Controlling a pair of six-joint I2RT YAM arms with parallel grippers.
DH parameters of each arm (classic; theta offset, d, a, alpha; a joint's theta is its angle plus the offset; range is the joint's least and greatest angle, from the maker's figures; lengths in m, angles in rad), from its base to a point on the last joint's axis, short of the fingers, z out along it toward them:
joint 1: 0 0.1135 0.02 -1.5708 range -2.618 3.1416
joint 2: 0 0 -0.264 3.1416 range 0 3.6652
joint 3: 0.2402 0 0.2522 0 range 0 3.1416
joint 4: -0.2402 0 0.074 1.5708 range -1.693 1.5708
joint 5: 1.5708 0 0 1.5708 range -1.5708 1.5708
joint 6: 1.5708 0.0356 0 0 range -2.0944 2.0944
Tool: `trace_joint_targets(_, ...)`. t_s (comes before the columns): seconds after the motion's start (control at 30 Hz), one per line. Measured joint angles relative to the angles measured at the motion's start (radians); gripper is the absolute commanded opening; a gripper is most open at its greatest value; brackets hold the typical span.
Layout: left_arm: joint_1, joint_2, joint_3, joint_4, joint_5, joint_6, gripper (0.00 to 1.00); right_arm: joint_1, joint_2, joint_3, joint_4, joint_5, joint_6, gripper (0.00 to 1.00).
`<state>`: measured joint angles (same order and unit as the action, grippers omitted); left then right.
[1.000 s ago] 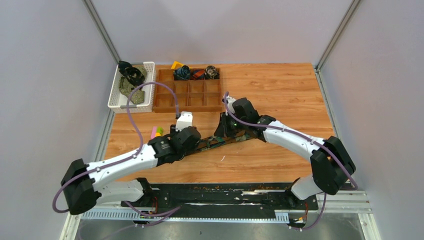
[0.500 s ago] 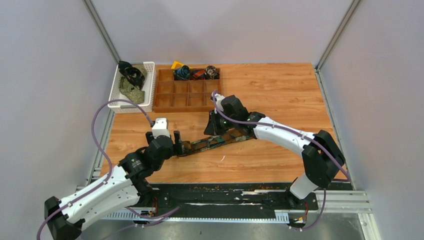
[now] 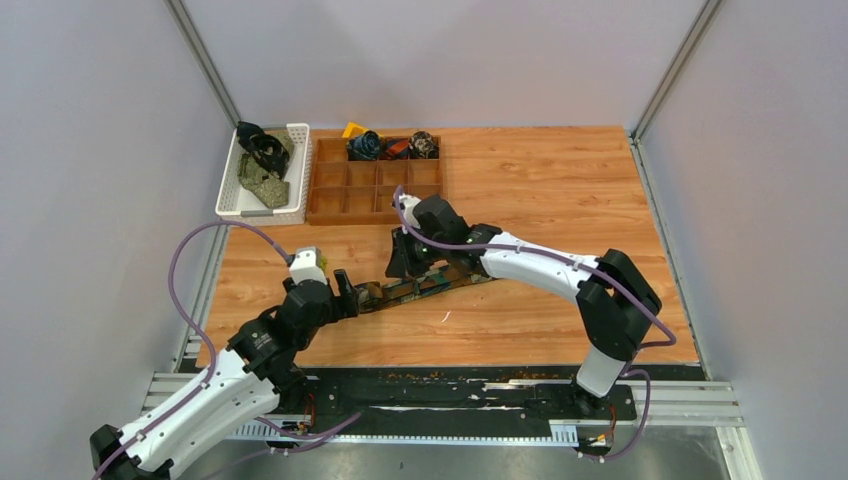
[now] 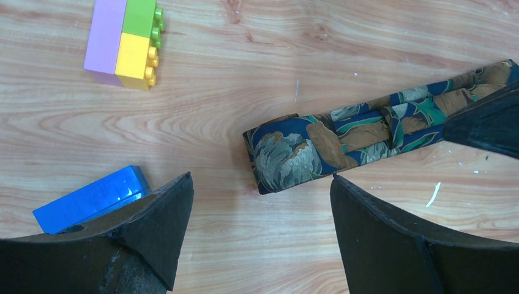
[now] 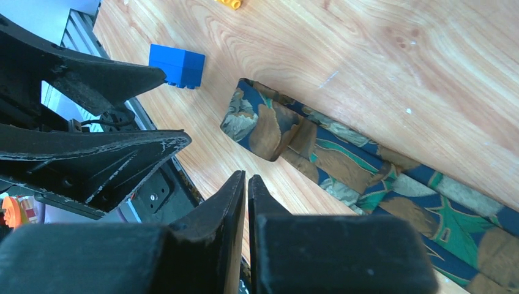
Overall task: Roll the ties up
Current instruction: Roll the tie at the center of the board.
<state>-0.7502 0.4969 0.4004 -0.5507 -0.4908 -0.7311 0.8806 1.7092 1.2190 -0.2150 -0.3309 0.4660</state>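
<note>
A navy tie (image 3: 425, 286) with brown and green leaves lies flat across the middle of the table, its left end folded back on itself (image 4: 287, 156). My left gripper (image 4: 260, 176) stands open just short of that folded end, holding nothing. My right gripper (image 5: 246, 177) is shut and empty, its tips well above the table. Seen from above, it sits (image 3: 400, 262) over the tie's middle. Three rolled ties (image 3: 397, 147) sit in the back row of a wooden organiser (image 3: 375, 195). More unrolled ties (image 3: 262, 165) are heaped in a white basket (image 3: 296, 190).
A blue block (image 4: 92, 199) lies by my left finger, and a pink, green and yellow block (image 4: 125, 40) lies further out. A yellow block (image 3: 352, 130) sits behind the organiser. Grey walls close in the table on three sides.
My left gripper has opened, let go of the tie's folded end and drawn back to the near left. My right arm has slid left along the tie.
</note>
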Motion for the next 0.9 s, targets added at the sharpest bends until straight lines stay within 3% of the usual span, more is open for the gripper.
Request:
trace_joint_targets(0.23, 0.052, 0.003, -0.026, 0.000, 0.053, -0.023, 0.87, 0.038, 0.058, 0.039, -0.010, 0.001, 0.000, 0.11)
trace_joint_targets(0.9, 0.058, -0.027, -0.066, 0.002, 0.066, -0.051, 0.83, 0.082, 0.196, 0.152, -0.044, 0.015, -0.005, 0.10)
